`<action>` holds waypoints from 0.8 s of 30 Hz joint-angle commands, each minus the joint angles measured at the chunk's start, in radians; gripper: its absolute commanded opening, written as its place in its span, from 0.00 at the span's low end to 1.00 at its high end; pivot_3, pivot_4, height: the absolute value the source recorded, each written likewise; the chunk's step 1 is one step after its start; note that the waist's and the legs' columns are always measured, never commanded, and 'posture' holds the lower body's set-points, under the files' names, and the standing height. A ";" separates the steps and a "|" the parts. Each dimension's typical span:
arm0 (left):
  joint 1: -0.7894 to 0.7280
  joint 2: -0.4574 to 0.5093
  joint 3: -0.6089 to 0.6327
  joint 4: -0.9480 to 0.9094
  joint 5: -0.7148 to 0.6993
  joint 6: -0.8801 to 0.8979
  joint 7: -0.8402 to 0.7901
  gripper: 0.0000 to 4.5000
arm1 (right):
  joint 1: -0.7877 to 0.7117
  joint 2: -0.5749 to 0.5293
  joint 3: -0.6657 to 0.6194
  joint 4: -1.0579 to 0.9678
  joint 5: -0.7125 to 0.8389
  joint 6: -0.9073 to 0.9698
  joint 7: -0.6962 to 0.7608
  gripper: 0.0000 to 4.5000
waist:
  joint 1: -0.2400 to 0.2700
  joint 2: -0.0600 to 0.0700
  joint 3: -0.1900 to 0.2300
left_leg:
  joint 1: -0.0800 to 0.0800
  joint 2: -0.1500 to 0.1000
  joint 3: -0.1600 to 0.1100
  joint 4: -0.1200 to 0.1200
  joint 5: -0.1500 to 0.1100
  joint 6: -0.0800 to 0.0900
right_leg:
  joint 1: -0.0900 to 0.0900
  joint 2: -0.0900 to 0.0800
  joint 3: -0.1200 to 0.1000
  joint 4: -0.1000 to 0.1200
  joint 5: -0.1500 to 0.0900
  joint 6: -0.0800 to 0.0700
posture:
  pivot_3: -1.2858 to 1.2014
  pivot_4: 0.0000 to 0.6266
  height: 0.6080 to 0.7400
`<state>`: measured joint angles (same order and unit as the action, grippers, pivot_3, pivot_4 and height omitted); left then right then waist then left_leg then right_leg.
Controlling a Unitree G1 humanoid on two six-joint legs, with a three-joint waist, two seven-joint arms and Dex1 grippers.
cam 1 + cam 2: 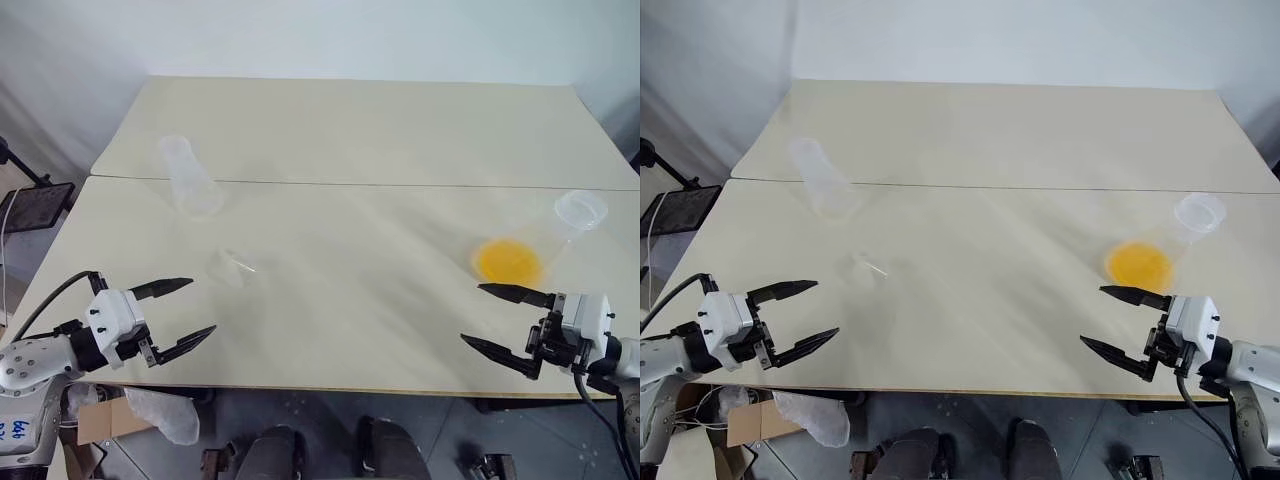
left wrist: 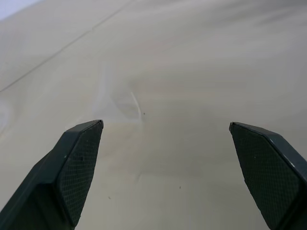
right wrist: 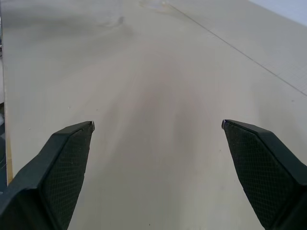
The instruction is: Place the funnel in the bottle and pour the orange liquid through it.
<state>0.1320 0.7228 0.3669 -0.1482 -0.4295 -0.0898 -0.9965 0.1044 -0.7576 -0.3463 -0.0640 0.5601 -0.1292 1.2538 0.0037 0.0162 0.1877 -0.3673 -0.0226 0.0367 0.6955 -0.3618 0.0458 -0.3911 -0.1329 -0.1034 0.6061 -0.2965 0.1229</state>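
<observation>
You have two pale cream desk tops (image 1: 350,130) pushed edge to edge, their matt, faintly streaked surface split by a thin dark seam that runs across the scene behind the glassware. On your left the bottle (image 1: 190,180), a clear colourless cone-shaped flask with a cylindrical neck and open rim, stands just on the near side of that seam, so transparent that it reads as little more than a pale outline. Nearer to you and a little to its right lies the funnel (image 1: 231,267), a small clear plastic cone on its side, its rim catching a thin bright line of light. Well apart from both, on your right, a second clear flask (image 1: 545,240) holds the orange liquid (image 1: 508,262), a bright translucent orange-yellow patch glowing through its wide base. Your left end effector (image 1: 180,314) hangs over the near left part of the desk with its two black, pointed, cross-hatched fingers spread wide and nothing between them; the funnel lies near, just beyond it. Your right end effector (image 1: 496,318) hangs over the near right edge, likewise spread wide and empty, just short of the flask with the liquid. Behind the desk is a plain pale wall, and below the near left edge are a crumpled clear plastic bag (image 1: 165,412) and brown cardboard (image 1: 95,420) on a grey floor.
</observation>
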 commanded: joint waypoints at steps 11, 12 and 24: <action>0.101 -0.053 0.134 -0.027 -0.119 0.134 0.096 1.00 | -0.129 0.094 0.072 -0.088 0.040 0.117 -0.145 0.99 | -0.006 0.000 0.000 | 0.000 0.001 0.000 0.000 0.000 -0.001 | -0.001 0.000 0.000 0.001 0.000 0.000 | 0.52 0.24 1.00; 0.106 -0.063 0.152 -0.007 -0.117 0.132 0.113 1.00 | -0.144 0.106 0.083 -0.103 0.043 0.140 -0.172 0.99 | -0.006 0.000 0.000 | 0.000 0.001 0.000 0.001 0.000 -0.001 | -0.001 0.000 0.000 0.001 0.000 -0.001 | 0.52 0.24 1.00; 0.218 -0.295 0.357 0.058 -0.181 0.175 0.383 1.00 | -0.283 0.239 0.175 -0.196 -0.002 0.253 -0.402 0.99 | 0.009 -0.002 0.000 | -0.001 0.000 -0.002 0.000 -0.002 -0.001 | -0.002 0.000 -0.001 0.002 0.000 0.000 | 0.52 0.24 1.00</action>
<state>0.3422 0.4263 0.6985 -0.0318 -0.5767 0.0756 -0.6283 -0.1781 -0.5197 -0.1603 -0.2319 0.5579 0.1346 0.8593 0.0126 0.0138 0.1873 -0.3684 -0.0223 0.0350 0.6961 -0.3639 0.0452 -0.3923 -0.1333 -0.1046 0.6075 -0.2967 0.1226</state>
